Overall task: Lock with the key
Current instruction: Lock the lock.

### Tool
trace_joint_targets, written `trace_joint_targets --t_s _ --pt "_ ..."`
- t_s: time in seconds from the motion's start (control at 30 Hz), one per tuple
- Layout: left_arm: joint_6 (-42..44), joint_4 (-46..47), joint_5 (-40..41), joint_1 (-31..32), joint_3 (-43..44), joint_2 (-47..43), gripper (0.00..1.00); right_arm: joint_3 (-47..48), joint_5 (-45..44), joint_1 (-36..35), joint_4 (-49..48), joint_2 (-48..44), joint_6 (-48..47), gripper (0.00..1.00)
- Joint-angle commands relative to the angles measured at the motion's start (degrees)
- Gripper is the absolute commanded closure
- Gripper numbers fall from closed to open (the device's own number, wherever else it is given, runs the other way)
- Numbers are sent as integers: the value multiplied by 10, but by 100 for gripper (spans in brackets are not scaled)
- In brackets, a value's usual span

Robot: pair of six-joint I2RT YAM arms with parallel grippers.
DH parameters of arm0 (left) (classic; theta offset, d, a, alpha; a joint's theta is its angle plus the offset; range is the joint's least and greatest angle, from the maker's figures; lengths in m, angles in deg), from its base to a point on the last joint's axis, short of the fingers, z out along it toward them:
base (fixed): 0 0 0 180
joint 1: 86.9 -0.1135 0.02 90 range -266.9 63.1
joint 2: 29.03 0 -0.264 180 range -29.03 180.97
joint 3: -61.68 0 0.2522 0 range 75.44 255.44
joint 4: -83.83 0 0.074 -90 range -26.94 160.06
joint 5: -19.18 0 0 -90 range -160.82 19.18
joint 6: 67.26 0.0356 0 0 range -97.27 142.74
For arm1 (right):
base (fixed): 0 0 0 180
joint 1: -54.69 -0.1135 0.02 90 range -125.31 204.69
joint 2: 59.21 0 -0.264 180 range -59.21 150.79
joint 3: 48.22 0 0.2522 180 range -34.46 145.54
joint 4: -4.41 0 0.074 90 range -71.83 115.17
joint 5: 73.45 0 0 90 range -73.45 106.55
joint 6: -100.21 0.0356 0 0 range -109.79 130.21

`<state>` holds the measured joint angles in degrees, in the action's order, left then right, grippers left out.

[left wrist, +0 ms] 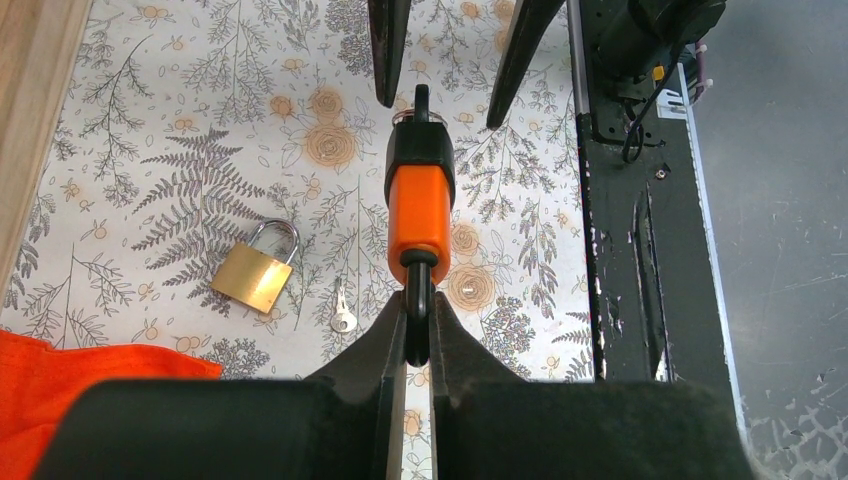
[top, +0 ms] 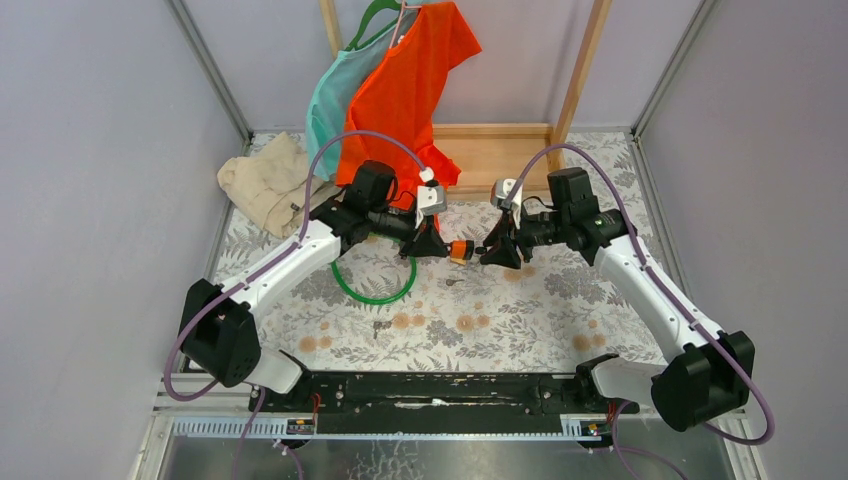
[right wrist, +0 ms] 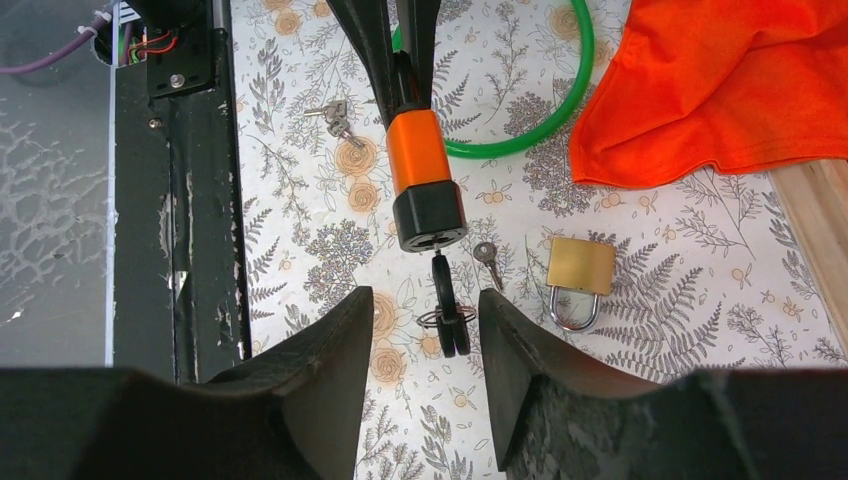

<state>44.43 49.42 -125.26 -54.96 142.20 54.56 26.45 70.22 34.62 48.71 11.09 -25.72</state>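
The padlock (left wrist: 420, 210) has an orange body, a black cap and a black end loop. My left gripper (left wrist: 419, 320) is shut on that loop and holds the padlock in the air above the floral table (top: 500, 320). In the top view the padlock is between my left gripper (top: 443, 248) and my right gripper (top: 482, 253). In the right wrist view the padlock (right wrist: 418, 160) points its keyhole end at me; a small black-headed key bunch (right wrist: 447, 310) sticks out of its cap. My right gripper (right wrist: 425, 297) is open, with the bunch between its fingers, untouched.
A brass padlock (right wrist: 580, 268) lies on the table under the grippers, also in the left wrist view (left wrist: 255, 275), with a bare metal key (left wrist: 342, 318) beside it. More small keys (right wrist: 335, 115), a green ring (top: 375, 290), an orange shirt (top: 410, 90), beige cloth (top: 265, 180) and a wooden frame (top: 495, 150) are around.
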Motion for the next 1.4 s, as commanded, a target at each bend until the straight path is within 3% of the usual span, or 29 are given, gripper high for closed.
trace_joint_targets --t_s 0.0,0.33,0.8,1.13,1.37 --pt "15 15 -16 6 0 -22 100 28 23 1 -9 4 11 53" --pt "15 14 -17 10 0 -19 100 36 29 -1 -4 16 10 70" --pt "15 14 -16 12 -1 -22 100 37 26 -7 12 26 -9 80" --pt "17 14 -14 13 -2 -23 100 36 27 -8 14 30 -11 99" --pt "51 0 -13 13 -9 -28 100 36 3 -8 39 23 -55 100"
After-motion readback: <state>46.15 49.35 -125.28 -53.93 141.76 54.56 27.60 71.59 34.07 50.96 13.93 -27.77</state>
